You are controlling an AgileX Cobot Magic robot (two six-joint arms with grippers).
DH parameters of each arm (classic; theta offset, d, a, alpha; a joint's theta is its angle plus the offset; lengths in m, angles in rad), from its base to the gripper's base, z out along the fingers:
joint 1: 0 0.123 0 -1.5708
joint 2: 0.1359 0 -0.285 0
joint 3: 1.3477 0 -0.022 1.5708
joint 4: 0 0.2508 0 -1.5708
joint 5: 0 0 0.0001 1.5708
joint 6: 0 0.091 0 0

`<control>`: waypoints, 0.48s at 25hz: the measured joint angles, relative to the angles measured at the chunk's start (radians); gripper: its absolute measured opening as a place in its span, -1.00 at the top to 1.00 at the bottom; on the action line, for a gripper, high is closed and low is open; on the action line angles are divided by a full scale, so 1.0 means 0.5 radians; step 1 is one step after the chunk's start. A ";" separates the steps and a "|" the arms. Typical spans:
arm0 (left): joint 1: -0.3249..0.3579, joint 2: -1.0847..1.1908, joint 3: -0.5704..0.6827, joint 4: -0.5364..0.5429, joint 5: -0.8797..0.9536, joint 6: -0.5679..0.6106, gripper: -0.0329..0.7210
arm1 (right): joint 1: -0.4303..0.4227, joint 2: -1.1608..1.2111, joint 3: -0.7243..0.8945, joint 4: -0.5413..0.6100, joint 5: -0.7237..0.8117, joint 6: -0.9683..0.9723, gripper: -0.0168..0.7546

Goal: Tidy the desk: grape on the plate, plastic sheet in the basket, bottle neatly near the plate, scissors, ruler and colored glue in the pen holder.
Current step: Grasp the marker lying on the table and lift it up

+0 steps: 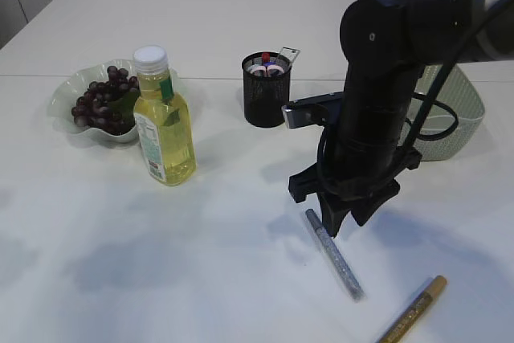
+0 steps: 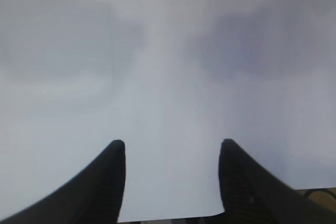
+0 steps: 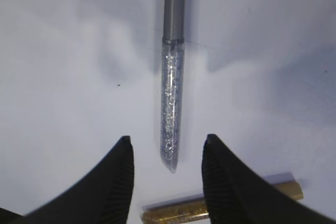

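Note:
My right gripper (image 1: 341, 218) (image 3: 167, 142) is open and hangs just above the table over a silver glitter glue tube (image 1: 333, 253) (image 3: 171, 93), whose pointed tip lies between the fingers in the right wrist view. A gold glue tube (image 1: 414, 311) (image 3: 220, 203) lies close by at the front right. The dark grapes (image 1: 100, 102) lie on the pale green plate (image 1: 60, 94) at the left. The yellow bottle (image 1: 163, 122) stands upright beside the plate. The black mesh pen holder (image 1: 265, 98) holds a few items. My left gripper (image 2: 172, 145) is open over bare table.
A pale green basket (image 1: 458, 118) stands at the right, partly hidden behind my right arm; its contents do not show. No plastic sheet is in view. The white table (image 1: 161, 263) runs from the bottle to the front edge.

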 joint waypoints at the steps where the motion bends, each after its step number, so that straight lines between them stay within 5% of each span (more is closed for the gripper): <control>1: 0.000 0.000 0.000 0.000 0.000 0.000 -0.19 | 0.000 0.000 0.014 0.005 -0.029 0.018 0.05; 12: 0.000 0.000 0.000 0.000 0.000 0.000 -0.19 | 0.000 0.097 0.023 0.008 -0.242 0.170 0.05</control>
